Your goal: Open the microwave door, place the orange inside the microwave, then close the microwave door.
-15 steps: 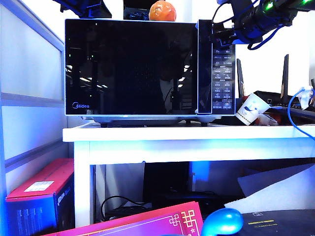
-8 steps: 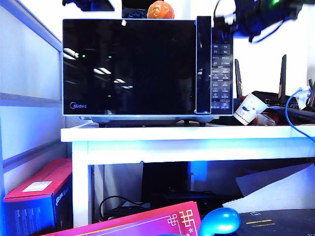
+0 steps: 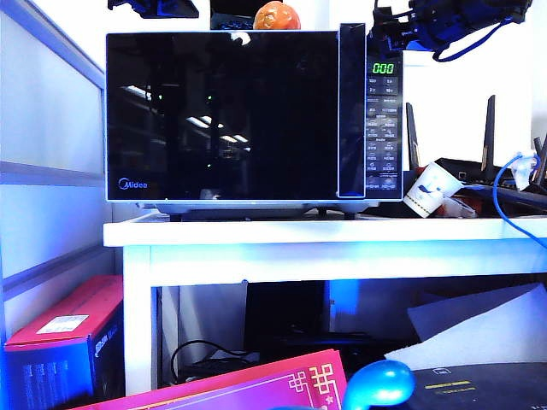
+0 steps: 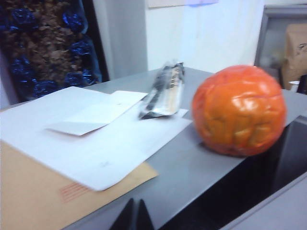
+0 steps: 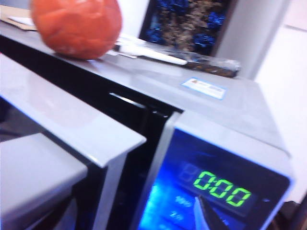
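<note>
A: Exterior view: orange [image 3: 276, 15] sits atop microwave [image 3: 253, 118], door [image 3: 222, 115] ajar. Right gripper [image 3: 386, 36] near handle, jaws apart?

B: Yes. Left gripper [image 4: 133, 218] (tips together) beside it. Smooth, firm — grip its middle.

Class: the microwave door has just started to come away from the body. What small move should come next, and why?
Probably the right gripper, near the handle, should swing the microwave door wider: it stands only slightly ajar, and the orange sits on top of the microwave, near the left gripper, not yet grasped.
</note>
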`<state>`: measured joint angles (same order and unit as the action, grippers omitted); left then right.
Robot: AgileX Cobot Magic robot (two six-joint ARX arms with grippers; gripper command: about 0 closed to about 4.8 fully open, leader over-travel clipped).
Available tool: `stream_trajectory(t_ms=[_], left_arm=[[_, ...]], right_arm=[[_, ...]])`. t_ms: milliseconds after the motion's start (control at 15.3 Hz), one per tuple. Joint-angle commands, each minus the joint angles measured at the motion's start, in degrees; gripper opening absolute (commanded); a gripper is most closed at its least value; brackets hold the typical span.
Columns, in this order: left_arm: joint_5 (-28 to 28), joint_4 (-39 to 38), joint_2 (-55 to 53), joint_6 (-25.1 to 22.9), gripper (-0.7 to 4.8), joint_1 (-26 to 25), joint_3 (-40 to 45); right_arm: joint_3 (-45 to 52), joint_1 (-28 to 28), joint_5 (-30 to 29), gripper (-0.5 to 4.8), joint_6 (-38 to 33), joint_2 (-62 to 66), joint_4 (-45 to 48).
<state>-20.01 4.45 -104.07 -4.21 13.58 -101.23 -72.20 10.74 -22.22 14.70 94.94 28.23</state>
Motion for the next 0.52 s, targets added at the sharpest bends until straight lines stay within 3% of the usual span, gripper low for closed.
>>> stream_trajectory(t_ms=[65, 196, 522], left_arm=[[-0.81, 0.44, 0.35, 0.66, -0.05, -0.02, -0.13], [-1.11, 0.46, 0.35, 2.21, -0.05, -0.02, -0.13], [-2.16, 0.68, 0.35, 2.91, -0.05, 0.0, -0.11]], right_arm=[[-0.81, 1.14, -6.54, 3.28, -0.15, -0.37, -2.08], [-1.97, 0.96, -7.08, 3.35, -0.04, -1.05, -7.04], [-4.09, -3.85, -18.45, 3.61, -1.77, -1.27, -9.62]])
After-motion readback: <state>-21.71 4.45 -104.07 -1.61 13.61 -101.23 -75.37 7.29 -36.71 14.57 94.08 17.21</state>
